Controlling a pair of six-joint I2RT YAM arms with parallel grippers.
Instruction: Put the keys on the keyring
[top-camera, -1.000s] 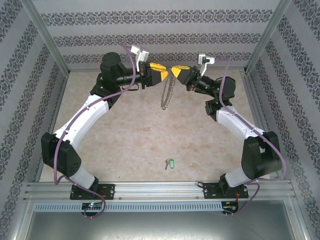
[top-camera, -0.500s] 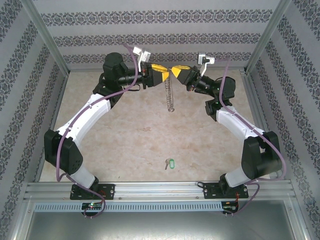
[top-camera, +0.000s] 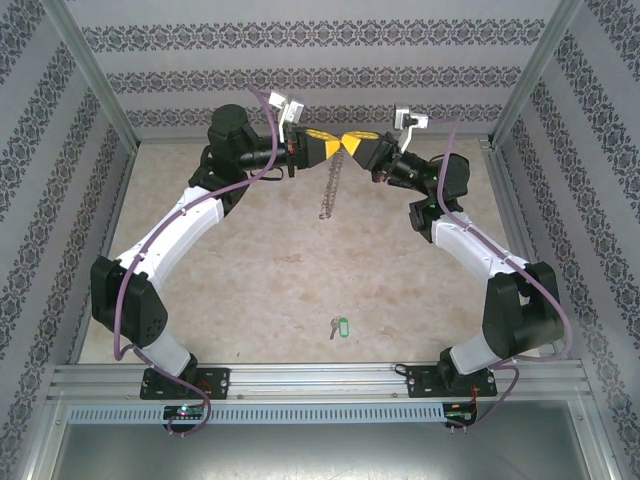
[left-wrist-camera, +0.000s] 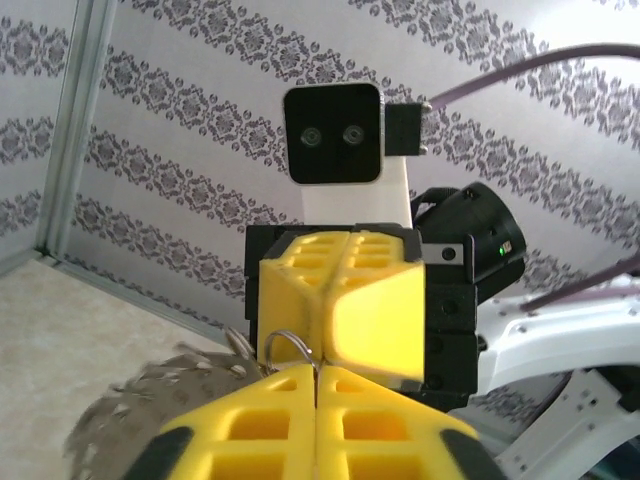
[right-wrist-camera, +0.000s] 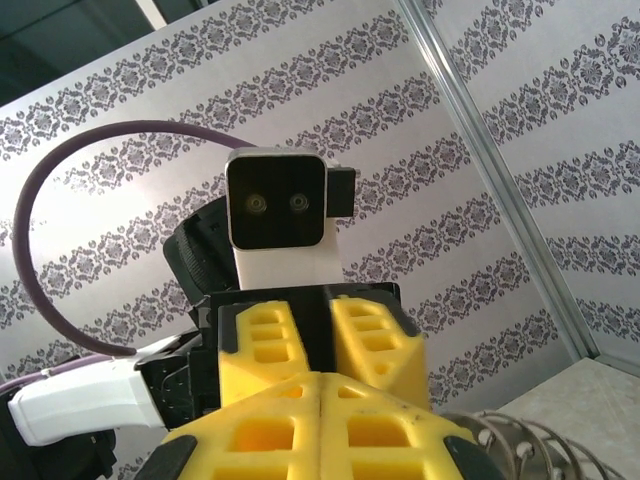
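Note:
The keyring (top-camera: 327, 195) hangs like a floppy chain from the spot where both yellow grippers meet, high over the back of the table. My left gripper (top-camera: 335, 145) is shut on its thin wire loop (left-wrist-camera: 285, 338), which runs into the seam between the fingers (left-wrist-camera: 260, 420). My right gripper (top-camera: 352, 143) faces it tip to tip and is shut on the same ring; several of its silvery pieces (right-wrist-camera: 520, 440) show beside the shut fingers (right-wrist-camera: 380, 430). The keys (top-camera: 338, 326), a small silvery key with a green tag, lie on the table near the front edge.
Patterned walls (top-camera: 330, 70) close in the back and both sides. Metal frame posts (top-camera: 95, 75) stand at the back corners, and a rail (top-camera: 320, 380) runs along the front edge between the arm bases.
My left gripper has slid right up against the right gripper's tips and shut on the ring's wire. The hanging ring has swung back and forth below them.

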